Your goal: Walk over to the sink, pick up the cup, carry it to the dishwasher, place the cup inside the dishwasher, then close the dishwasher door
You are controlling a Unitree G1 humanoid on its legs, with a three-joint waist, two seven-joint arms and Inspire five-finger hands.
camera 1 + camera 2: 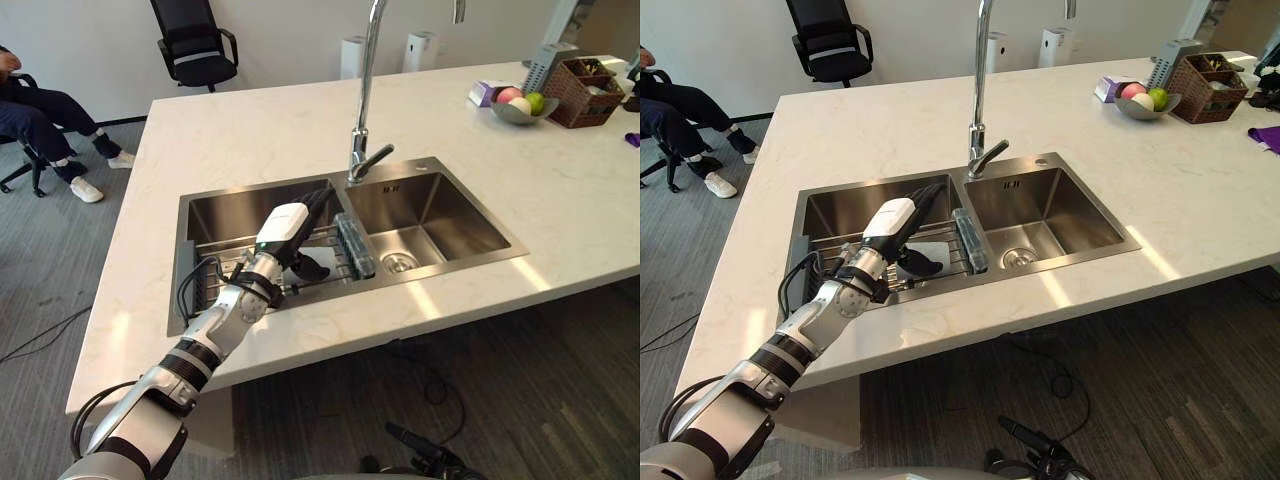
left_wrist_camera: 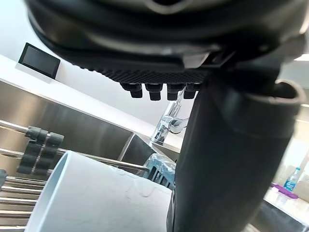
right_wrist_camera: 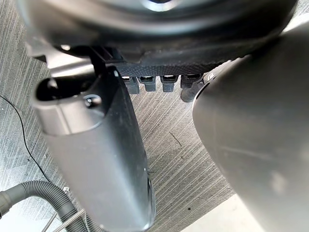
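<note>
Fingers (image 1: 322,203) of left hand (image 1: 285,232) straight, spread apart from the thumb, clamped on nothing. Hand is down in the left basin of the stainless steel double sink (image 1: 450,205). White cylindrical cup (image 2: 96,193) sits just under the palm on the metal wire rack (image 1: 228,262), apparently lying on its side; can't tell if they touch. Tall chrome tap (image 1: 367,90) stands behind the basin divider. Sink is set in the white stone table (image 1: 260,130). Right hand (image 3: 145,38) hangs over grey carpet floor (image 3: 174,145), fingers straight, holding nothing.
</note>
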